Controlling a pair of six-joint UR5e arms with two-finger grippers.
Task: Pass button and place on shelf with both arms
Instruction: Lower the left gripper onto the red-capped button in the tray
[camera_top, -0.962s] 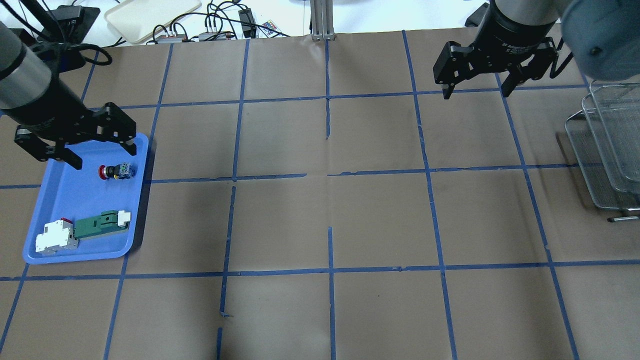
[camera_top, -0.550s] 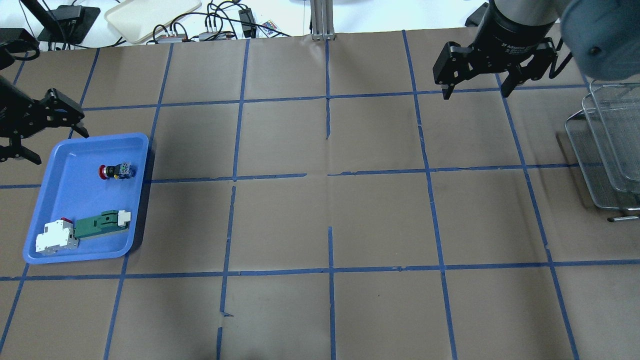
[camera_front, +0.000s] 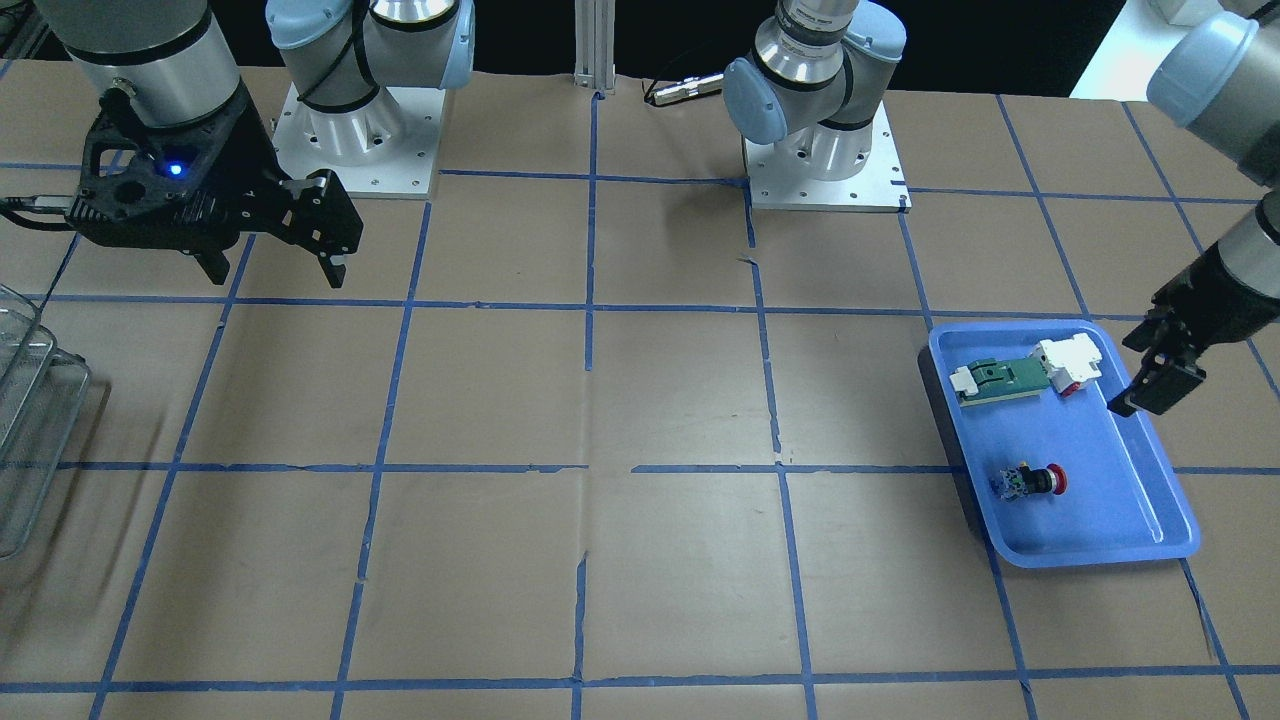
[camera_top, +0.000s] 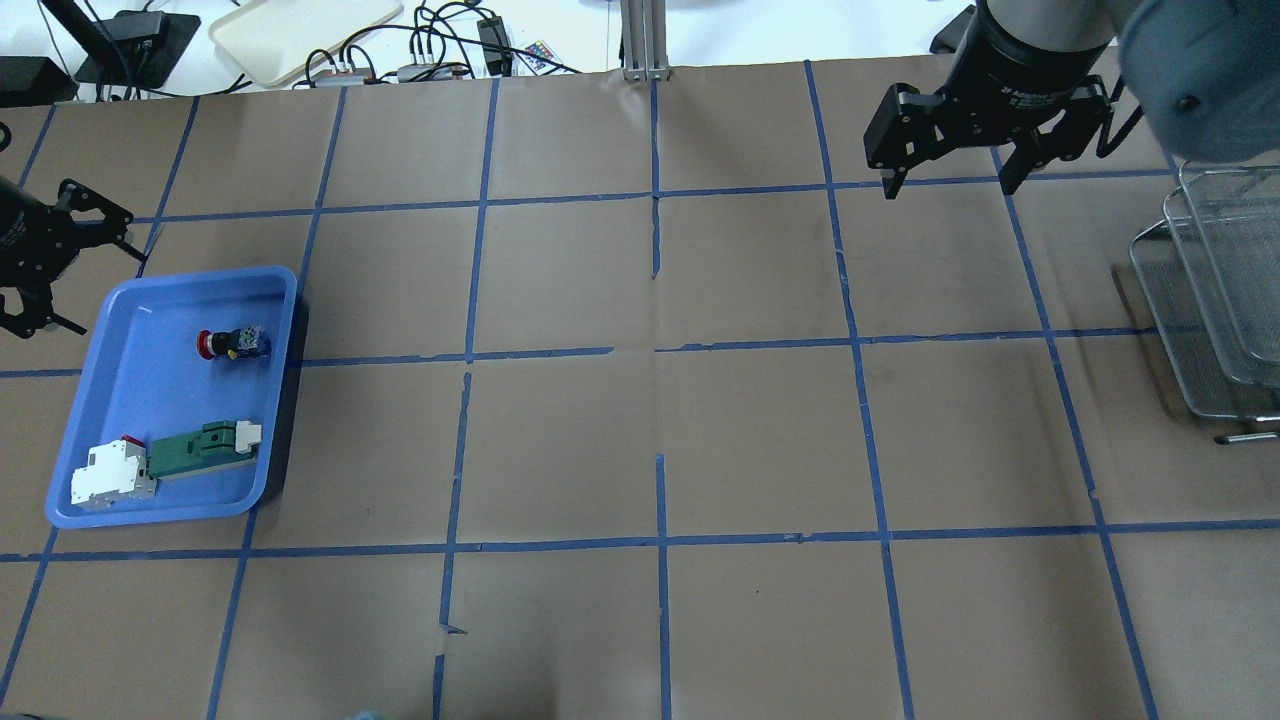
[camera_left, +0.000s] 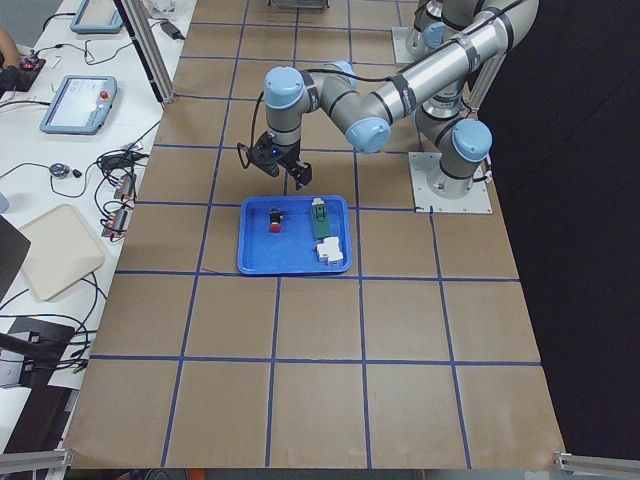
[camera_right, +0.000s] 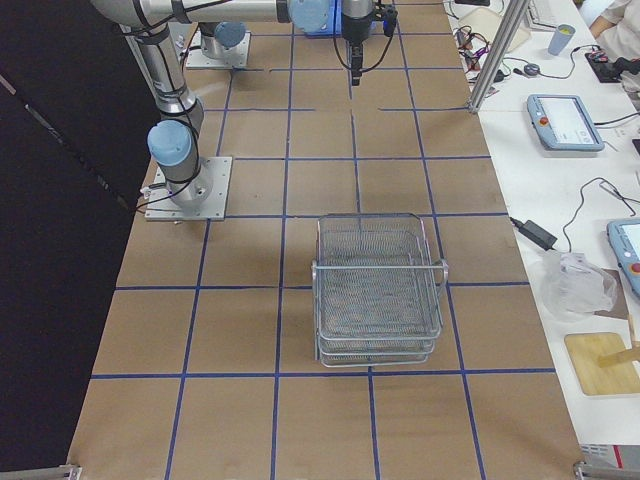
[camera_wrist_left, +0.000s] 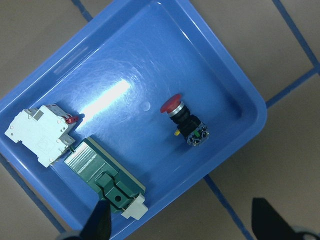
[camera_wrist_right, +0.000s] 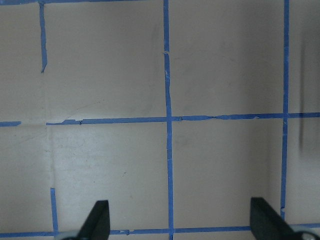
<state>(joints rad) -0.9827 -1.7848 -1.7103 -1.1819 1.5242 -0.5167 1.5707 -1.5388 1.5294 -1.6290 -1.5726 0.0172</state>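
The button (camera_top: 233, 343) is lying on its side inside the blue tray (camera_top: 130, 400). The left gripper (camera_wrist_left: 182, 222), fingers spread and empty, is hovering seemingly just off the tray's rim; the right gripper (camera_top: 948, 188), likewise agape, is hanging far from the tray, with the shelf (camera_right: 378, 290) standing farther still.

This is a robotics lab. Two jointed robot arms (camera_front: 815, 70) are bolted through metal plates (camera_front: 880, 185) to a wide table (camera_top: 760, 440) covered in brown paper, with blue tape (camera_top: 660, 540) marking it into squares. Along the table's far side runs a white bench (camera_left: 30, 150) with tangled cables (camera_top: 440, 45) and touchscreen control tablets (camera_left: 78, 104). An aluminium post (camera_top: 645, 40) stands at the table's far edge.
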